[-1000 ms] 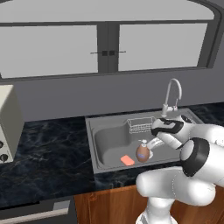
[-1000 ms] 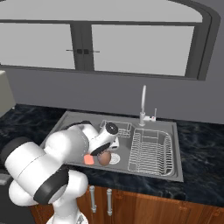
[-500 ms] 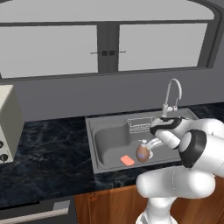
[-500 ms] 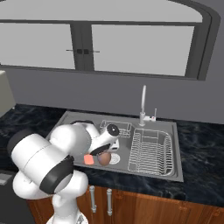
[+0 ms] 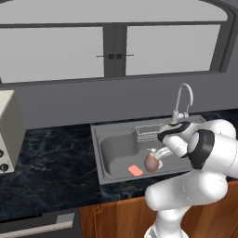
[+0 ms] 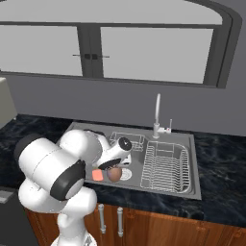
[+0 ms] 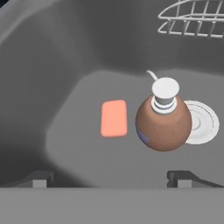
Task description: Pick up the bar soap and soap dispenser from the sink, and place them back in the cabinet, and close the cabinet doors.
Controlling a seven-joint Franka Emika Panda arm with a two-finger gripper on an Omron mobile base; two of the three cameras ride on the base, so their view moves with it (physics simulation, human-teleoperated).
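Observation:
The salmon-orange bar soap (image 7: 113, 118) lies flat on the floor of the grey sink (image 5: 109, 153). Just to its right the brown soap dispenser (image 7: 163, 124) stands upright with its white pump top up. The same bar soap (image 5: 135, 170) and soap dispenser (image 5: 150, 162) sit near the basin's front. My gripper (image 7: 111, 179) hangs open above and in front of both, touching neither, with nothing between its fingertips (image 7: 39, 178). From the right, my gripper (image 6: 111, 166) sits right over the soap dispenser (image 6: 114, 175). The cabinet and its doors are in view.
A curved silver faucet (image 5: 183, 100) rises behind the basin. A wire dish rack (image 6: 166, 166) fills the sink's right half, and a small wire basket (image 5: 148, 132) hangs at the back. The round drain (image 7: 202, 122) lies beside the dispenser. A white appliance (image 5: 9, 130) stands far left.
The arm has leaned further over the sink and the hand has come down a little toward the dispenser. The bar soap and dispenser have not moved. The jaws stay wide.

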